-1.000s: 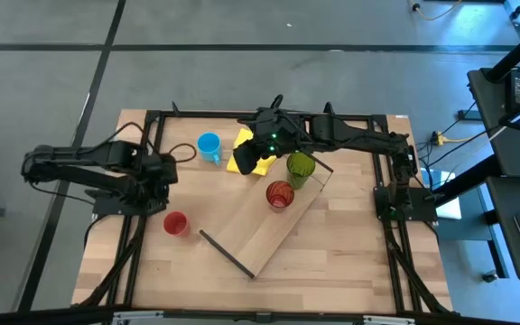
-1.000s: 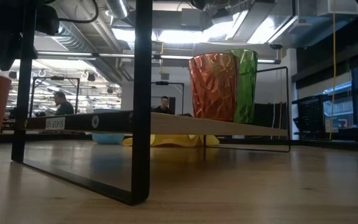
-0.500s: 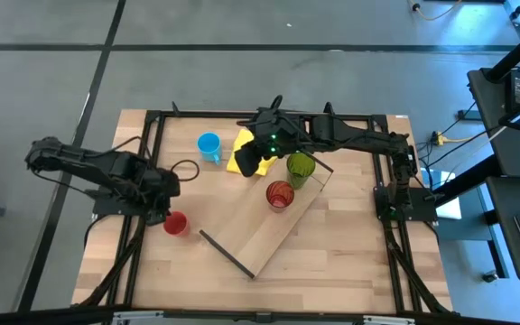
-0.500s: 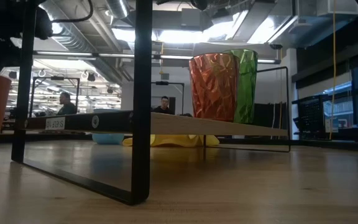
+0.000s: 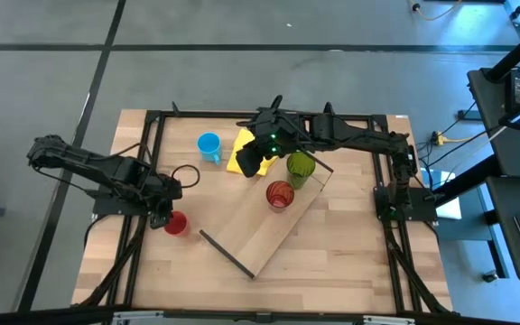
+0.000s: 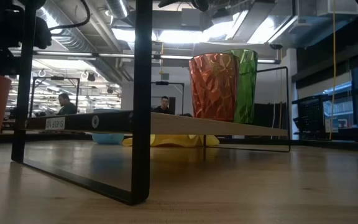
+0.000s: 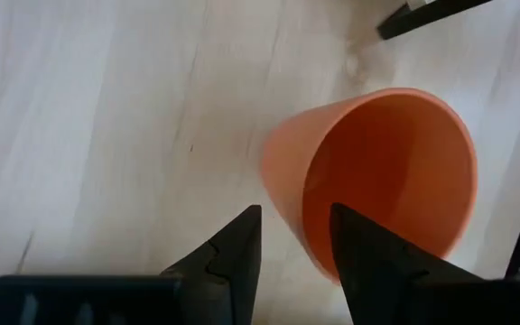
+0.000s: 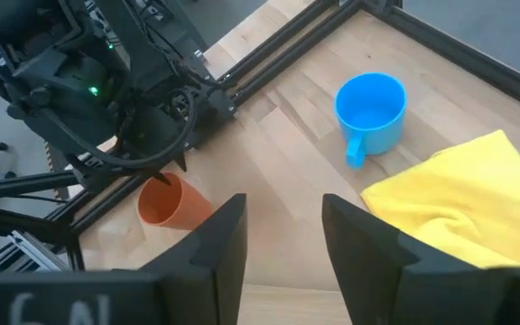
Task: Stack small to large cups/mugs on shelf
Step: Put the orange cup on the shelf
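Left gripper (image 7: 292,248): unclenched, fingers astride near rim | smaller red cup (image 5: 176,223): upright on tabletop, left of shelf (image 5: 269,226); likely light, stiff, slick; grip wall at rim | right gripper (image 8: 283,236): parted, empty, above yellow cloth (image 5: 243,149).

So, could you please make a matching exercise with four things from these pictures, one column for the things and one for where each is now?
Things:
1. green tumbler
2. small red cup
3. blue mug
4. left claw

Places:
a. on the table next to the yellow cloth
b. on the shelf beside the dark red glass
c. open, right at the small red cup's rim
d. on the table, off the shelf's end, near the left arm

Pairs: 1-b, 2-d, 3-a, 4-c
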